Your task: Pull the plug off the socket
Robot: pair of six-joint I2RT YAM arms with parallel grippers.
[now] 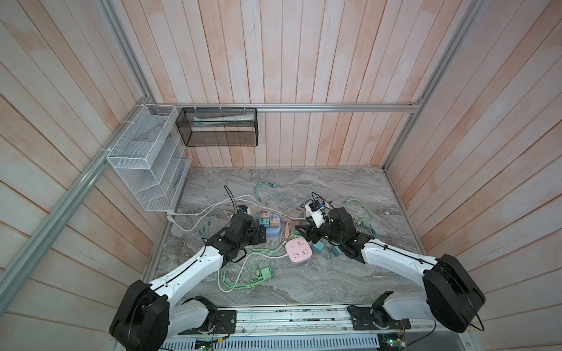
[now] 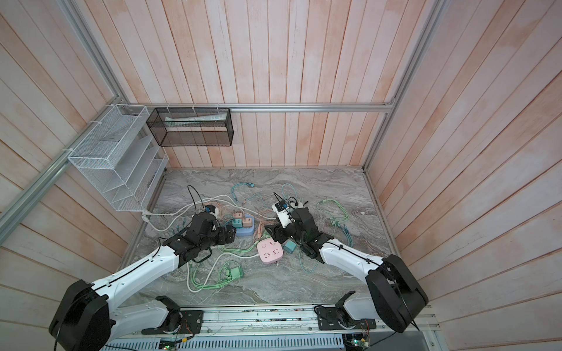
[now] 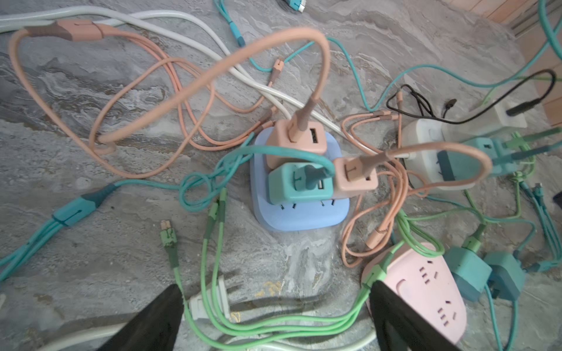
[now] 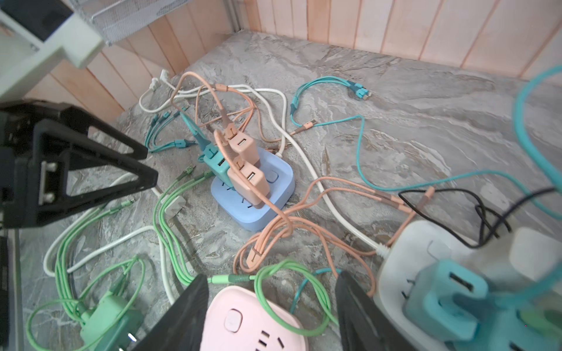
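Three plugs are seated in the blue socket [image 3: 301, 212], which sits near the middle of the marble table [image 1: 349, 282]. We count a peach plug [image 3: 296, 142], a second peach plug [image 3: 355, 177] and a teal plug [image 3: 296, 185], all upright with a cable coming out the top. The left gripper [image 3: 275, 287] is just beside the socket on its left in both top views. Its jaws are spread wide and gripping nothing, with loose green cables [image 3: 273, 329] lying under them. The right gripper [image 4: 273, 276] is off to the socket's right, jaws apart too, hanging over a pink socket [image 4: 258, 319]. We can't tell if it touches that one. Next to it is a white socket [image 4: 404, 258] with a teal adapter [image 4: 441, 291] plugged in.
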